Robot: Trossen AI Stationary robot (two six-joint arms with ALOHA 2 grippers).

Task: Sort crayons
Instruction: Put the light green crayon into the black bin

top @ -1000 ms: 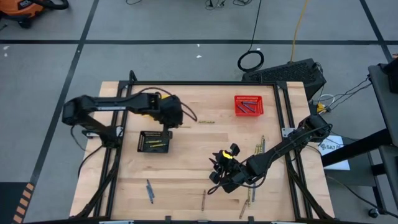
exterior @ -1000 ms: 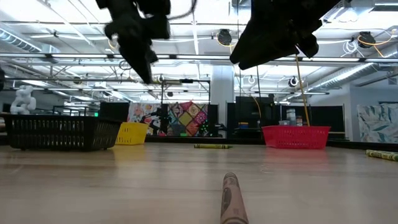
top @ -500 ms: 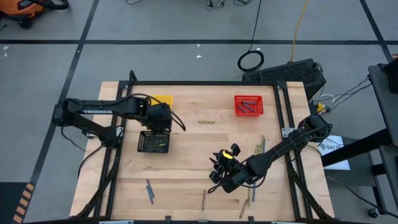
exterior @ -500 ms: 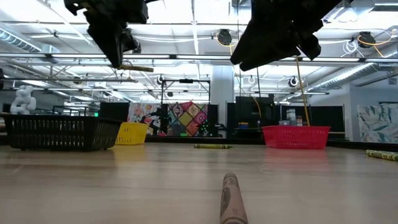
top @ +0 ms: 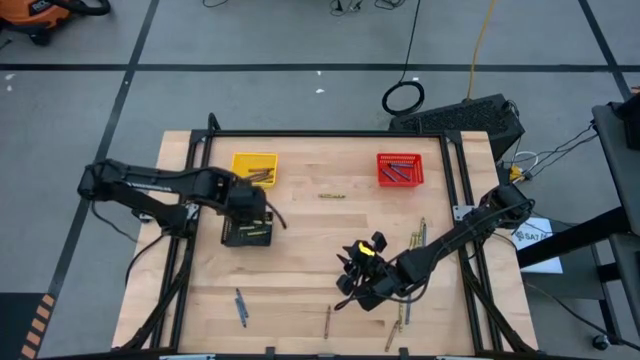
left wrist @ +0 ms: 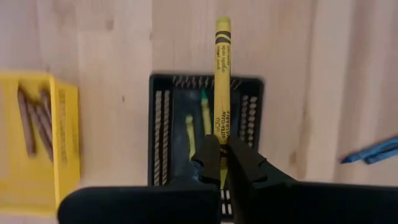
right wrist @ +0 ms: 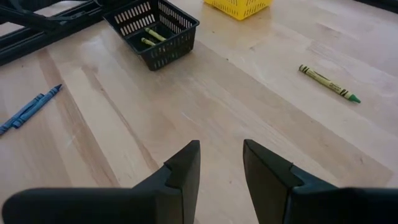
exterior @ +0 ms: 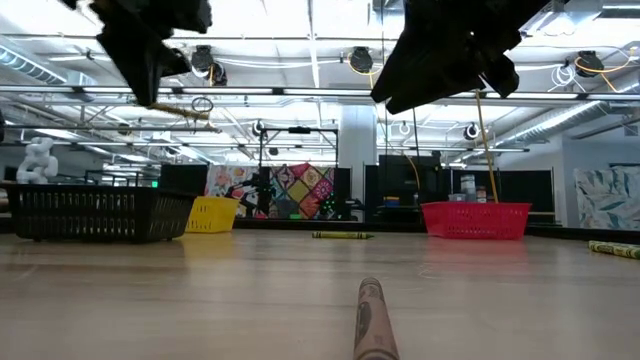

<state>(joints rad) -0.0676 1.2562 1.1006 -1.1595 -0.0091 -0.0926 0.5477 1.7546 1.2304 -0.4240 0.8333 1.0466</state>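
My left pincer (left wrist: 222, 155), clamped on a yellow-green crayon (left wrist: 221, 87), hides part of the black basket (left wrist: 163, 99) beneath. My right pincer (right wrist: 221, 163) hangs apart.

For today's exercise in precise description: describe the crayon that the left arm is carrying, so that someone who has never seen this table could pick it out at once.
Start at the black basket on the table's left half, next to the yellow basket. The left gripper hangs over it, shut on a yellow-green crayon. It is the only crayon off the table, jutting forward from the fingers, while its two matches lie inside the basket below.
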